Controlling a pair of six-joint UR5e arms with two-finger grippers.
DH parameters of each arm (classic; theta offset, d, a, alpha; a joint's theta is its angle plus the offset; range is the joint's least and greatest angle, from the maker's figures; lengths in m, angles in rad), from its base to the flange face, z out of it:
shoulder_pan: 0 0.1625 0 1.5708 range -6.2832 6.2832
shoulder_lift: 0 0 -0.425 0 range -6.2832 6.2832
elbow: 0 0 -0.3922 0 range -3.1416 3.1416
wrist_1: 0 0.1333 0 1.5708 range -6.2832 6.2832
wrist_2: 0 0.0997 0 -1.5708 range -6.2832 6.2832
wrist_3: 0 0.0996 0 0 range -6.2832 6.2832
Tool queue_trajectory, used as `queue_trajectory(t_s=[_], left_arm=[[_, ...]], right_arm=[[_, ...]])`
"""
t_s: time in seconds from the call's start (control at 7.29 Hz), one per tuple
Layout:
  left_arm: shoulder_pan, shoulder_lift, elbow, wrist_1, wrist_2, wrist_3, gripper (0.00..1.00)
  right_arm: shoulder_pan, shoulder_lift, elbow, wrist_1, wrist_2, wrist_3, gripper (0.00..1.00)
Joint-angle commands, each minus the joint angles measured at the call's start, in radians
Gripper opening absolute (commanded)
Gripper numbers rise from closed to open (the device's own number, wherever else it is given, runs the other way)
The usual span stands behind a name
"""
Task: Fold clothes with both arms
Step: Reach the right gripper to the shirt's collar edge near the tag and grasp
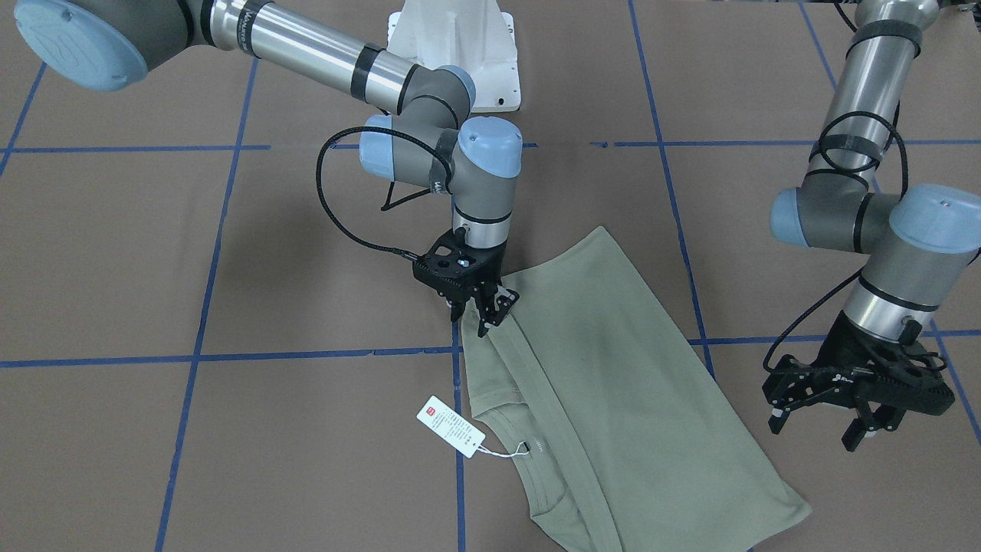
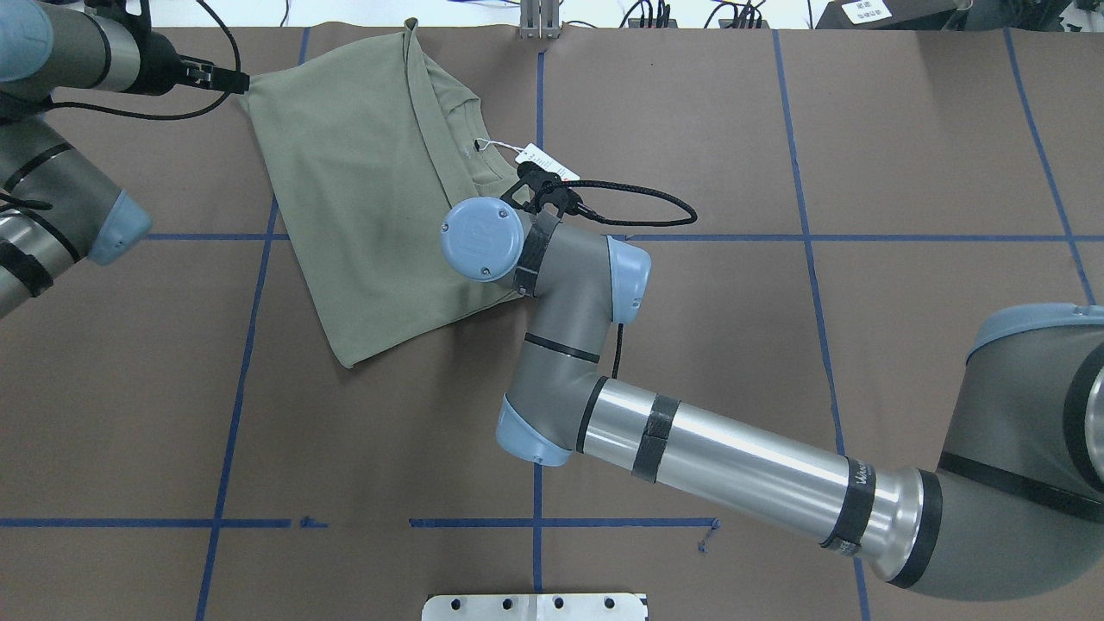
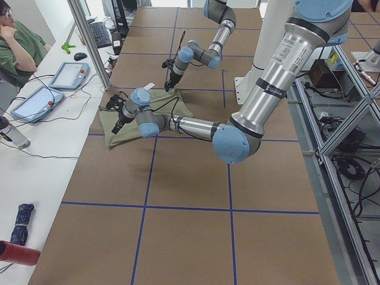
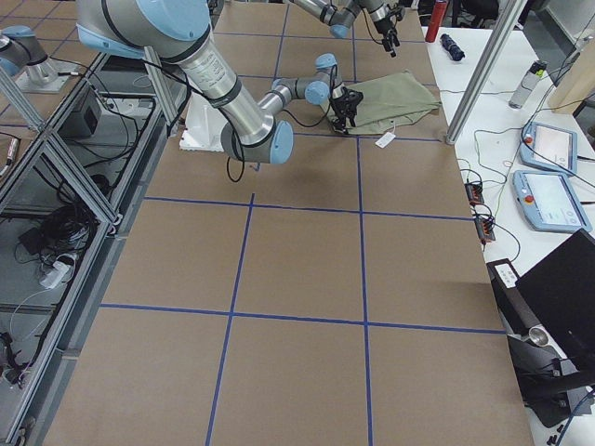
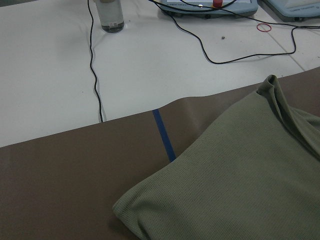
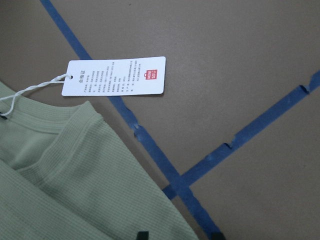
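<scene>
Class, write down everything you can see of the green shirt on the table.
The shirt is a sage-green ribbed knit, folded into a rough rectangle and lying flat and askew on the brown table. Its round neck band shows along one side, where a white hang tag on string rests on the table. The right gripper is closing around a corner on the tag's side. The left gripper, open, hovers near the opposite side without touching it.

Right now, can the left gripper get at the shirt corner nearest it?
Probably yes. The left gripper is open and hangs just beside that corner of the shirt, with only bare table between; the right gripper is at the opposite edge.
</scene>
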Motion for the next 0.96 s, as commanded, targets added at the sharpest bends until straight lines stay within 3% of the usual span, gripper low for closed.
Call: queue_trajectory(t_s=[0.0,0.14,0.55,0.82], left_arm=[[0.000,0.000,0.003,0.000,0.000,0.000,1.00],[0.001,0.000,0.003,0.000,0.000,0.000,1.00],[0.001,0.000,0.001,0.000,0.000,-0.001,1.00],[0.001,0.000,0.000,0.000,0.000,-0.001,1.00]], right_arm=[[-0.002,-0.006,0.000,0.000,0.000,0.001,0.36],[-0.002,-0.007,0.001,0.000,0.000,-0.001,0.00],[-0.002,-0.013,0.027,0.000,0.002,-0.005,0.00],[-0.002,-0.112,0.165,-0.008,0.005,-0.005,0.00]])
